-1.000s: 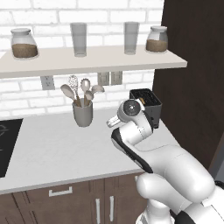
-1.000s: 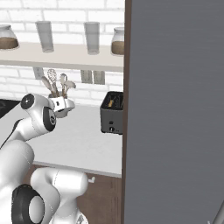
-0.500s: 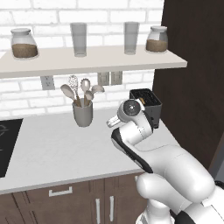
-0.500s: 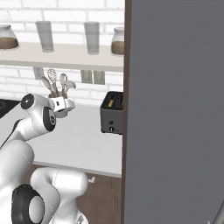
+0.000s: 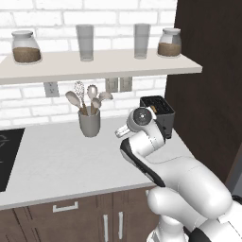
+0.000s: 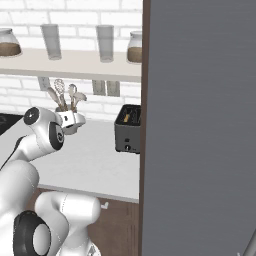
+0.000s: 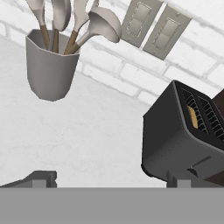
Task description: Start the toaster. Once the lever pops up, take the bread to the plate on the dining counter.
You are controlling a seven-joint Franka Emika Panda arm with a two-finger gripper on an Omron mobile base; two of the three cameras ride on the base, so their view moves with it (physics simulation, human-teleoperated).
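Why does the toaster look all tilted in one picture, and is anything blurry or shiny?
Hand view: the camera rolls with the hand, so the toaster and utensil cup lean. Left base view: sharp, evenly lit, no glare, soft shade under the shelf. Right base view: a dark panel blocks the right side.

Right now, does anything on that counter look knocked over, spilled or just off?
Nothing stands out. The toaster stands upright with the bread in a slot, and the utensil cup is upright on the counter.
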